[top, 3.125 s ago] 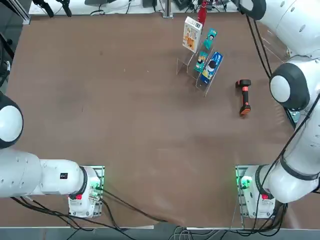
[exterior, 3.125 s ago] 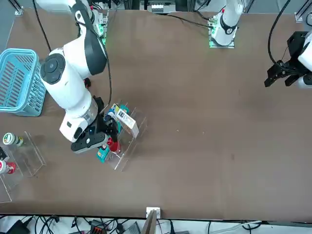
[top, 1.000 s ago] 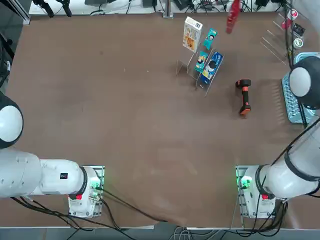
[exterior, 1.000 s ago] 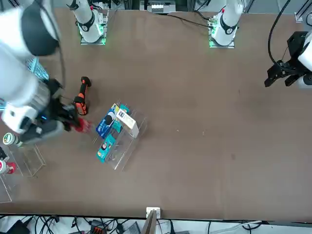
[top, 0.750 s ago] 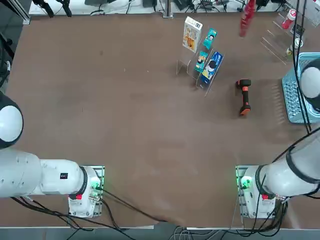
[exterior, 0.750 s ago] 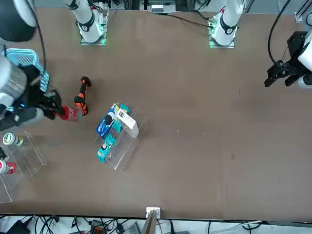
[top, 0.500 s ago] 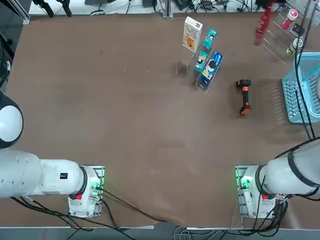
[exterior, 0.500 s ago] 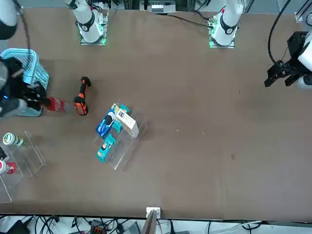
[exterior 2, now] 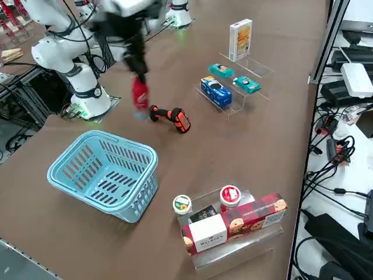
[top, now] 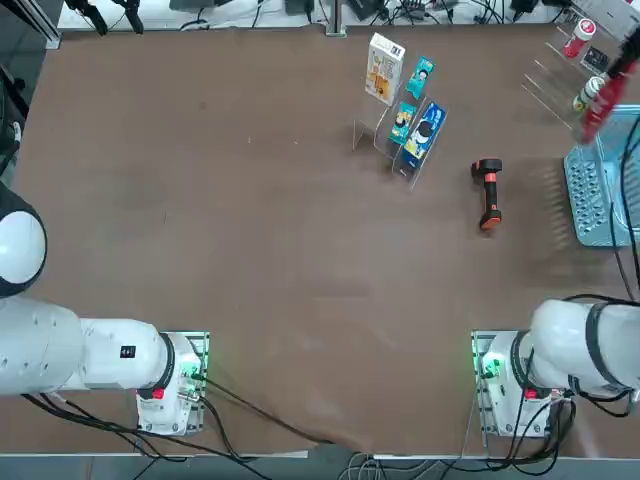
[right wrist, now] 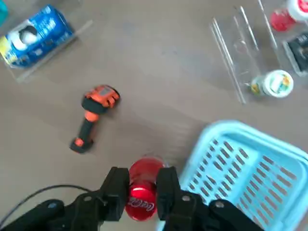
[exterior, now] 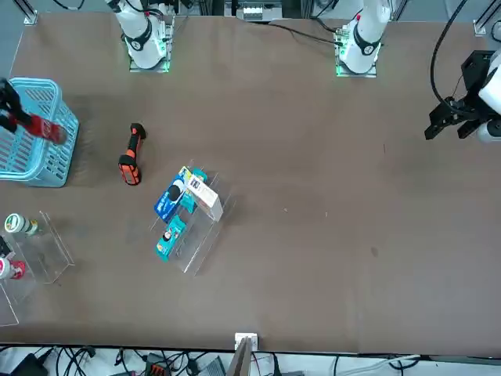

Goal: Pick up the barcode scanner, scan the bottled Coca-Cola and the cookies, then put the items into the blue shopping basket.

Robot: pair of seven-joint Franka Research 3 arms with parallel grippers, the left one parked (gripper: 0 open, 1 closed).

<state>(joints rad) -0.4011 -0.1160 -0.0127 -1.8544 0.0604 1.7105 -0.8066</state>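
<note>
you have, left to right in the side view: right gripper (right wrist: pixel 142 185), fingers pinching the bottled coca-cola (right wrist: pixel 142 185) below its cap, held in the air at the far rim of the blue shopping basket (exterior 2: pixel 105 175); barcode scanner (exterior 2: pixel 170 117) lying on the brown table (exterior 2: pixel 262 128); cookies (exterior 2: pixel 240 39) upright on a clear stand. expect the bottle rigid, smooth, likely weighty. cables crowd the table's edge.

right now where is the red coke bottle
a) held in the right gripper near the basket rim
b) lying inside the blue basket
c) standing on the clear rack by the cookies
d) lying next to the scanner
a: the right gripper is shut on the coke bottle beside the blue basket, while the scanner lies alone on the table.
</note>
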